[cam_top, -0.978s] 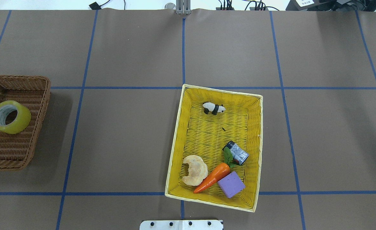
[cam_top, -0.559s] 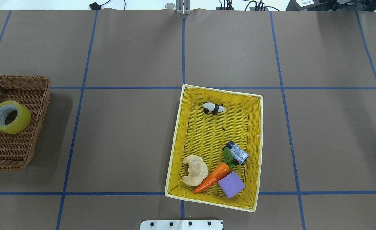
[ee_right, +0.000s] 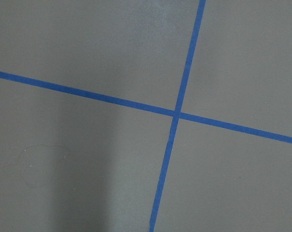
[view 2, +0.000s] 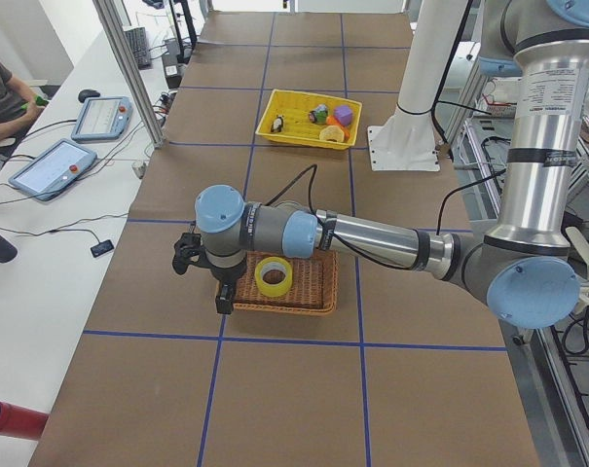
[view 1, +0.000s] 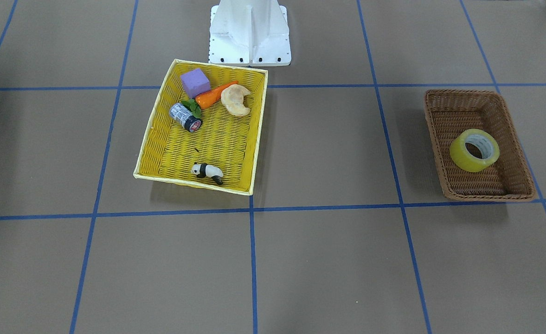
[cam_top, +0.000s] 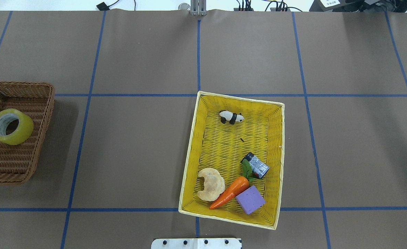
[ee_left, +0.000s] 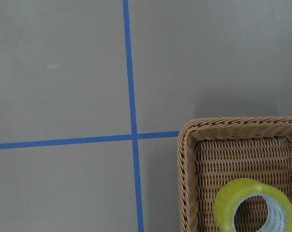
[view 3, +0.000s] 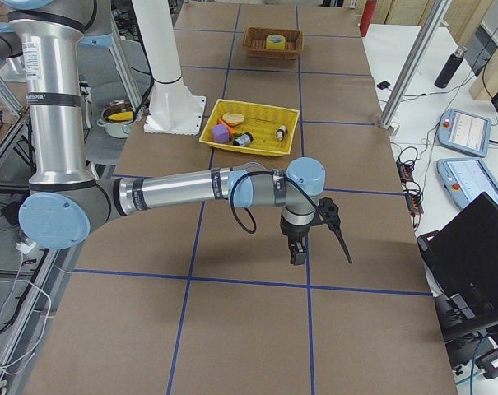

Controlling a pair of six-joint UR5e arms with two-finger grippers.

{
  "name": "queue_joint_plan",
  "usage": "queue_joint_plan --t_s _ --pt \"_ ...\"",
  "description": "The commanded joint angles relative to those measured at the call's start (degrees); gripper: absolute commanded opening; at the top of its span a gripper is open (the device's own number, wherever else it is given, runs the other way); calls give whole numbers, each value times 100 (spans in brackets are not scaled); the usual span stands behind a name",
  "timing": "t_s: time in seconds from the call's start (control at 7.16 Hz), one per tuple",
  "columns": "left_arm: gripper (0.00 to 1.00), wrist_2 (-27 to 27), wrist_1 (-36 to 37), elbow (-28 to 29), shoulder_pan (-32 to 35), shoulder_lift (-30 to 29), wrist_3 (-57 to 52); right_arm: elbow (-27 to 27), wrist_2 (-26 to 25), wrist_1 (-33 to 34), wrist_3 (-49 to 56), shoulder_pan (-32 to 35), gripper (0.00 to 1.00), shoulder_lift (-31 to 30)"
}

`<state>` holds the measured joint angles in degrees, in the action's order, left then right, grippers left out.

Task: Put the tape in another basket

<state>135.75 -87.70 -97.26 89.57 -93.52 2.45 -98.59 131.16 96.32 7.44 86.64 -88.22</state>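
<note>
The tape (cam_top: 22,132), a yellowish roll with a white-grey core, lies in the brown wicker basket (cam_top: 13,162) at the table's left. It also shows in the front view (view 1: 459,157), in the left wrist view (ee_left: 226,208) and in the exterior left view (view 2: 260,282). My left gripper (view 2: 204,282) hangs above the table just beyond the basket's (view 2: 313,287) outer edge. My right gripper (view 3: 318,247) hangs over bare table on the right, far from the basket (view 3: 257,39). Both show only in side views, so I cannot tell if they are open or shut.
A bright yellow basket (cam_top: 224,148) near the table's middle holds a toy panda (cam_top: 231,117), a dark-capped jar (cam_top: 257,166), a carrot (cam_top: 231,192), a purple block (cam_top: 250,200) and a croissant (cam_top: 210,184). The robot's white base (view 1: 249,32) stands beside it.
</note>
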Motion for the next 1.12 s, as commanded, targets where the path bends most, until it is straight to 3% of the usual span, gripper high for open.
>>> queue_joint_plan --t_s 0.0,0.28,0.7,0.98 --pt "98 4 -150 -117 8 322 -24 -116 102 9 3 -7 100 -37" --pt "98 -13 -1500 -145 -1 974 53 -99 279 10 3 -24 100 -99" --pt "98 -13 -1462 -215 -9 758 54 -72 209 10 29 -42 100 -99" --pt "98 4 -839 -285 -18 650 -15 -55 199 10 12 -138 100 -108"
